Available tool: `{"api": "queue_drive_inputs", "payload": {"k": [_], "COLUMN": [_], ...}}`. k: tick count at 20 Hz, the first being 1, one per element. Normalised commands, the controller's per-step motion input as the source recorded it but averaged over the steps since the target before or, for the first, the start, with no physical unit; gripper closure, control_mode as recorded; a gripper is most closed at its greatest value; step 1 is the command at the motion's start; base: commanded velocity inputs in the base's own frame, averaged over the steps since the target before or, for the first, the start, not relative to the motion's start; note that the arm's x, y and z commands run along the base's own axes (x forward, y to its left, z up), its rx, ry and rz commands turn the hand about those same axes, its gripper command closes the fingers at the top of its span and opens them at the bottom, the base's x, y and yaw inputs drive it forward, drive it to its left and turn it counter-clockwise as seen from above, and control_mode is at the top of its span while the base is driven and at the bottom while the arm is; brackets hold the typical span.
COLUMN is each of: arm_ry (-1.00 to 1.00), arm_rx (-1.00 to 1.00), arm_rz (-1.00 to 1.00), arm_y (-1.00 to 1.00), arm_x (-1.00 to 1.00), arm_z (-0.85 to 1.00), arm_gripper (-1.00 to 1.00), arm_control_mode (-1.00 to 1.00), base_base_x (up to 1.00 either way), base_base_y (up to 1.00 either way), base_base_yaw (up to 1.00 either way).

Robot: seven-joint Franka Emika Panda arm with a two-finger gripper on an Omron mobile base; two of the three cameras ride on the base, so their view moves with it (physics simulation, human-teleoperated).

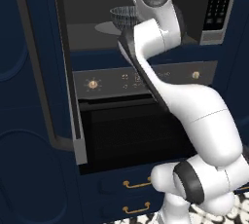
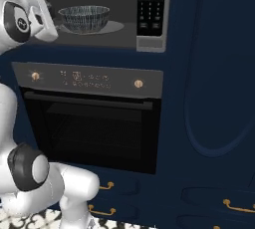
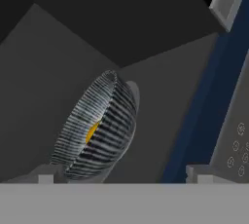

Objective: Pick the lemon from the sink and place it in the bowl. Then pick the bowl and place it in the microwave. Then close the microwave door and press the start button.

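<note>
In the hand view the bowl (image 3: 95, 128) sits at lower left of centre on the microwave (image 3: 58, 47) floor, a sliver of the lemon (image 3: 91, 132) showing inside it. The pincer (image 3: 121, 175) is spread wide and empty at the bottom edge, its left fingertip (image 3: 45, 177) just below the bowl.

In the left base view the microwave door (image 1: 46, 67) stands swung open at left.
</note>
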Motion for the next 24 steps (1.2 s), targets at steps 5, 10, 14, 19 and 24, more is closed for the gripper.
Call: {"api": "queue_drive_inputs", "payload": {"k": [5, 10, 14, 19, 24], "arm_ry": [0.06, 0.13, 0.17, 0.11, 0.16], "arm_rx": [0.01, 0.09, 0.08, 0.03, 0.14], "arm_rz": [0.05, 0.01, 0.00, 0.00, 0.00], "arm_y": [0.10, 0.00, 0.00, 0.04, 0.19], "arm_x": [-1.00, -1.00, -1.00, -0.95, -0.74], "arm_z": [-0.78, -0.59, -0.56, -0.74, -0.62], "arm_gripper": [-1.00, -1.00, -1.00, -1.00, -1.00], "arm_control_mode": [-1.00, -1.00, -1.00, -1.00, -1.00], "base_base_x": [0.00, 0.00, 0.00, 0.00, 0.00], "base_base_y": [0.00, 0.00, 0.00, 0.00, 0.00], "base_base_yaw": [0.00, 0.00, 0.00, 0.00, 0.00]}}
